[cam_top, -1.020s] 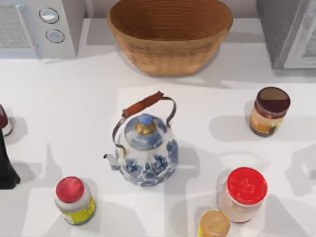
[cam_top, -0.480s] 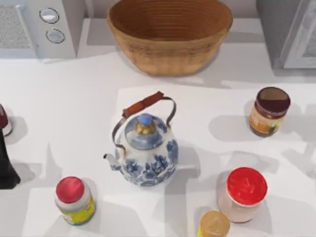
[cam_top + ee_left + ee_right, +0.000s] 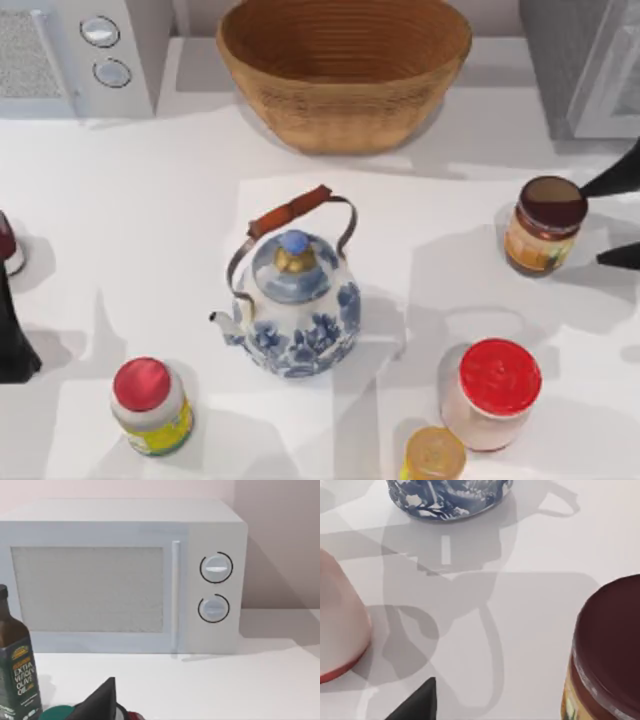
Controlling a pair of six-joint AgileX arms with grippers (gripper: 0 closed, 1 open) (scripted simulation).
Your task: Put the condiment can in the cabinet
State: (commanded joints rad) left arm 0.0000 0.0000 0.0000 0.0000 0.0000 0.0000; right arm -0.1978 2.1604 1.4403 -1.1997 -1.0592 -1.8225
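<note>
Right gripper has come into the top view at the table's right edge since half a second ago, when that edge was bare. Two dark fingertips now show there, spread apart, one further back toward the cabinet, one nearer the front. The gap between them faces the condiment can.

The can stands upright just left of the gripper, its lid level with the rear fingertip and close to touching it; contact cannot be confirmed. It has not shifted from a second ago. Nothing is held.

Meaning for the task: this reads as the approach for a side grasp, not yet a grip. The cabinet sits behind the gripper, near, at the back right corner; whether its door is open cannot be told.

Right wrist view: the can's maroon lid looms close, one fingertip low in frame, with the teapot beyond and the red-lidded jar off to one side. The arm appears to reach in low and roughly level from the right.

Left gripper sits parked at the table's left edge, facing the microwave, well apart from the can. Its finger spacing cannot be told.
</note>
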